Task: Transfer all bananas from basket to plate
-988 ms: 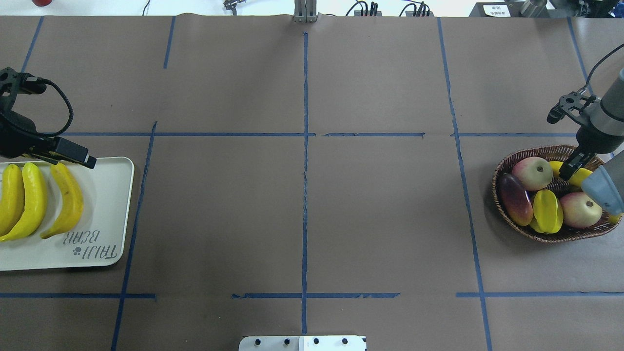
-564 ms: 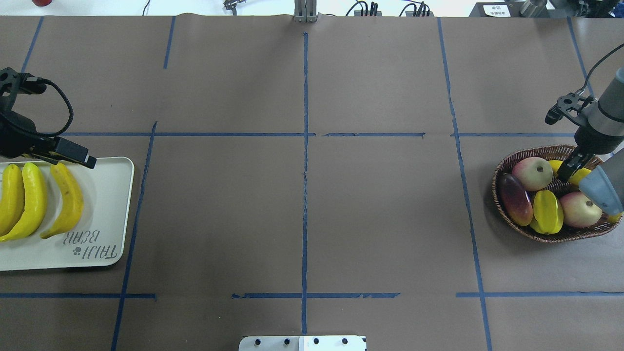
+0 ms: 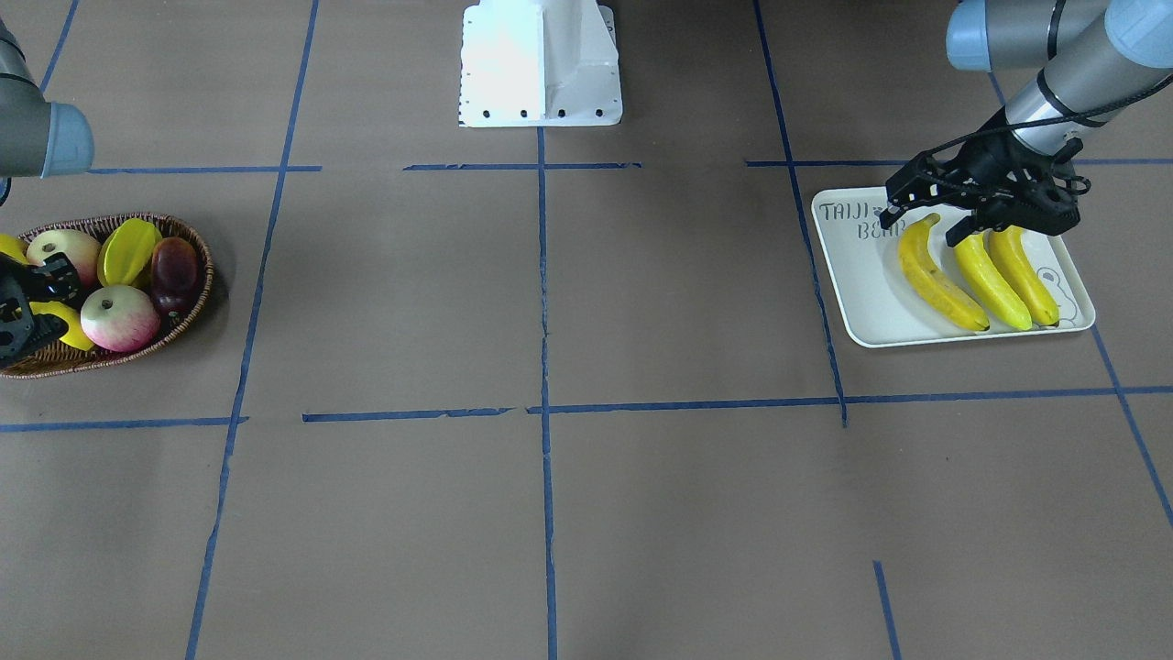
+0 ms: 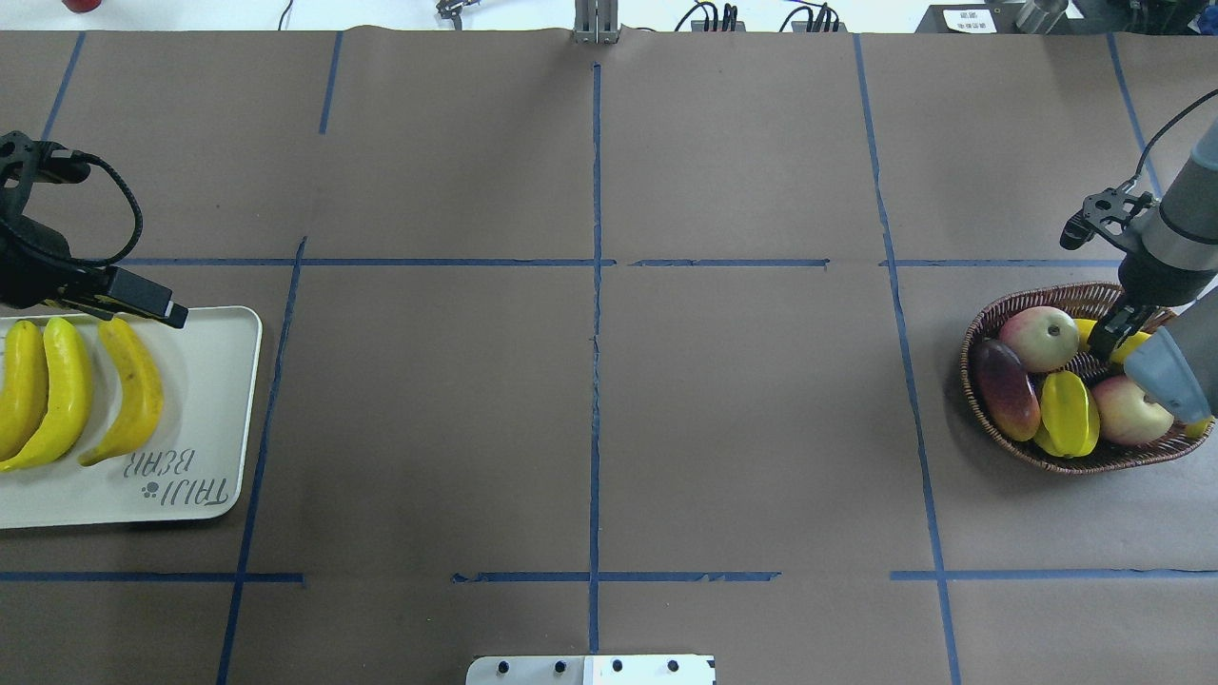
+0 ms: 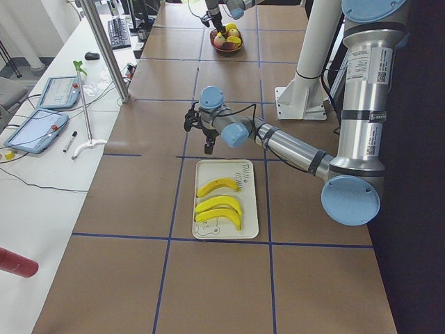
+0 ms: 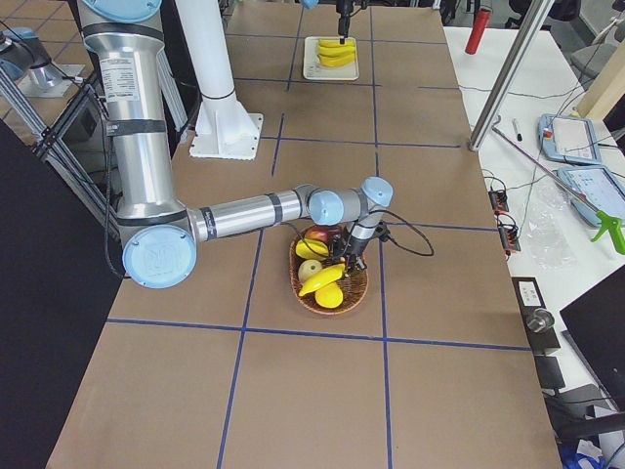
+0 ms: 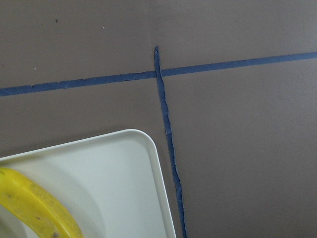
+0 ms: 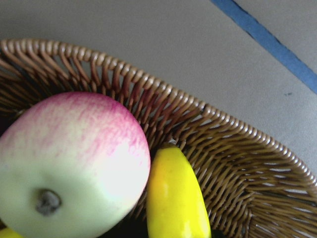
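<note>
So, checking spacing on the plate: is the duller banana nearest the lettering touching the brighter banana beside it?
Apart. The overhead view shows a strip of bare plate running the whole way between the duller banana and the brighter banana.

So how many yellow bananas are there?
4. Three long yellow bananas side by side on the pale rectangular plate; one banana in the brown wicker basket. More may be hidden.
</note>
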